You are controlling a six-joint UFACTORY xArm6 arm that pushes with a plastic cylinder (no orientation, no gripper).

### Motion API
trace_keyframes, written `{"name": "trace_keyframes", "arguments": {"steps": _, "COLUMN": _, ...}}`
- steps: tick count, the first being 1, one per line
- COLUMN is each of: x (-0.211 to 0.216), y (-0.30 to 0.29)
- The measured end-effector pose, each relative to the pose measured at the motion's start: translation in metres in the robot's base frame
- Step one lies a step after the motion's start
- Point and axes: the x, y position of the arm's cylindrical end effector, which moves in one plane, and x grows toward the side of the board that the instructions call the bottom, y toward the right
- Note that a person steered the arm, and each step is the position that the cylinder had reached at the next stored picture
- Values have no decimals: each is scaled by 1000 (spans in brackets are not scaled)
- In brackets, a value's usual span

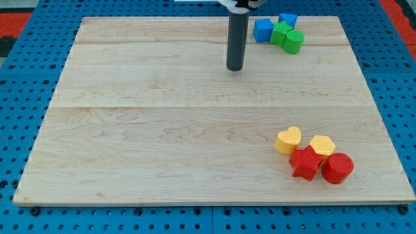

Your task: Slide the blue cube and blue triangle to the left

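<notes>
A blue cube [262, 30] sits near the view's top right on the wooden board [162, 130]. A second blue block [288, 19], its shape unclear, lies just right of and above it, partly behind two green blocks. My tip [234, 67] is on the board, left of and below the blue cube, a short gap away and not touching it.
Two green blocks [286, 37] touch the blue ones at the top right. At the lower right are a yellow heart [288, 140], a yellow block [322, 145], a red star [305, 163] and a red cylinder [337, 168]. A blue pegboard surrounds the board.
</notes>
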Motion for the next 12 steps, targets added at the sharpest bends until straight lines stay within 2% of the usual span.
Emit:
{"name": "trace_keyframes", "arguments": {"steps": 1, "x": 16, "y": 44}}
{"name": "trace_keyframes", "arguments": {"steps": 3, "x": 24, "y": 68}}
{"name": "trace_keyframes", "arguments": {"steps": 4, "x": 31, "y": 99}}
{"name": "trace_keyframes", "arguments": {"steps": 7, "x": 78, "y": 173}}
{"name": "trace_keyframes", "arguments": {"steps": 9, "x": 78, "y": 230}}
{"name": "trace_keyframes", "arguments": {"steps": 10, "x": 54, "y": 282}}
{"name": "trace_keyframes", "arguments": {"steps": 12, "x": 31, "y": 297}}
